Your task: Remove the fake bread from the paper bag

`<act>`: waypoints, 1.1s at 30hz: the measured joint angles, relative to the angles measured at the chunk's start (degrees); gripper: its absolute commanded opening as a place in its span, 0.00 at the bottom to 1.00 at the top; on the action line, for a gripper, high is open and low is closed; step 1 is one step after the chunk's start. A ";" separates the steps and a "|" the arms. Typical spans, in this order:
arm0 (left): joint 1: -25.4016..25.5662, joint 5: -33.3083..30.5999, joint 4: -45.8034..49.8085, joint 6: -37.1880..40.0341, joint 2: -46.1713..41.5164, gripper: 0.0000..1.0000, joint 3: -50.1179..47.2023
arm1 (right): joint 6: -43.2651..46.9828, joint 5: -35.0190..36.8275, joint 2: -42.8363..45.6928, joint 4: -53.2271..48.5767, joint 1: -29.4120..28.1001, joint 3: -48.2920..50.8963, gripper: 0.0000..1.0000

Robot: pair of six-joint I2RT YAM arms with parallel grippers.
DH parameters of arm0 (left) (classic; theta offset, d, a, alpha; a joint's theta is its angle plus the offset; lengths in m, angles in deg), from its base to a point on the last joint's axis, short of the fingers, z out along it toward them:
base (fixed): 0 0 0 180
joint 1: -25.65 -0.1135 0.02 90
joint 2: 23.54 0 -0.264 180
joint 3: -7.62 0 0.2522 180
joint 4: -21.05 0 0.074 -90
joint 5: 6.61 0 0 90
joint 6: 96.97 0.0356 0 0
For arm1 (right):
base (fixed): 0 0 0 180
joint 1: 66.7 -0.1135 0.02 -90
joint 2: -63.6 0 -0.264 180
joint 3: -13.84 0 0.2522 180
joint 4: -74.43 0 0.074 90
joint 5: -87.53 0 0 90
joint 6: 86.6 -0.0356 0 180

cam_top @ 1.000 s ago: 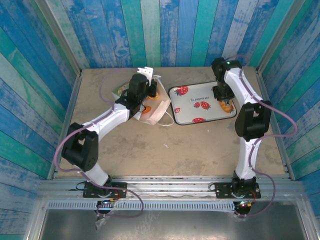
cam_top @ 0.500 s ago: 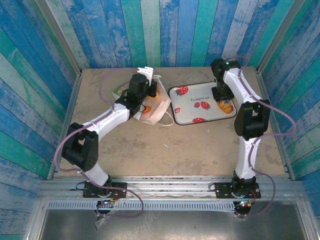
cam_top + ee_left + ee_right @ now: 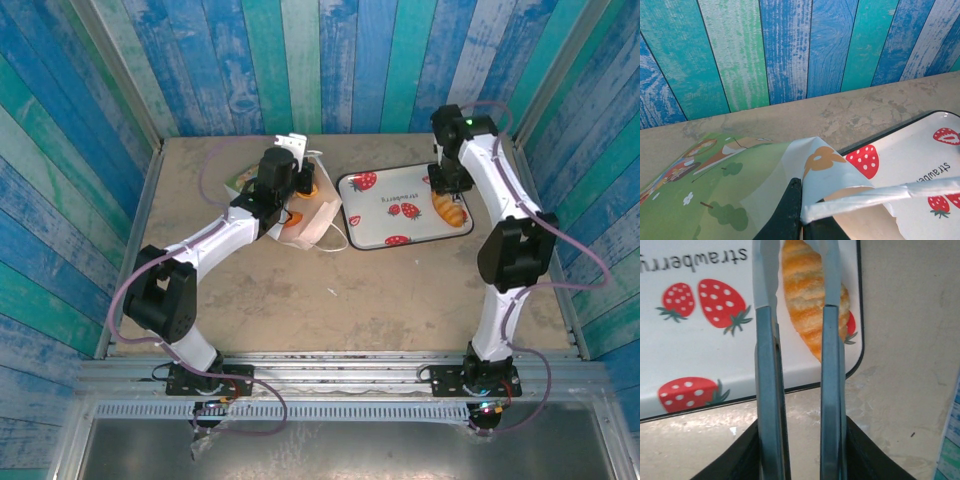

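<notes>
The right gripper (image 3: pixel 446 178) has lifted and drawn back toward 12 o'clock since a second ago. It left the striped golden roll (image 3: pixel 450 208) lying on the strawberry tray (image 3: pixel 385 228), near the tray's 3 o'clock edge. It is clamped on the metal tongs (image 3: pixel 765 390), whose arms stand apart over the roll. The left gripper (image 3: pixel 796 212) is closed on the rim of the paper bag (image 3: pixel 835 167), at 11 o'clock on the table (image 3: pixel 330 300). So one bread is out, and I think the tongs must go to the bag again.
</notes>
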 measured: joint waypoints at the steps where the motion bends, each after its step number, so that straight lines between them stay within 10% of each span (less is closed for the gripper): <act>1: 0.00 0.00 -0.02 -0.02 0.00 0.01 0.00 | 0.04 -1.14 1.20 0.57 0.00 0.96 0.33; 18: 0.00 0.26 0.94 -0.76 0.00 0.01 0.79 | -4.52 -30.34 33.46 14.29 -3.34 30.29 0.31; 33: 0.00 0.28 3.41 -3.04 0.04 0.01 3.65 | -12.66 -31.54 35.91 24.00 -23.96 33.92 0.31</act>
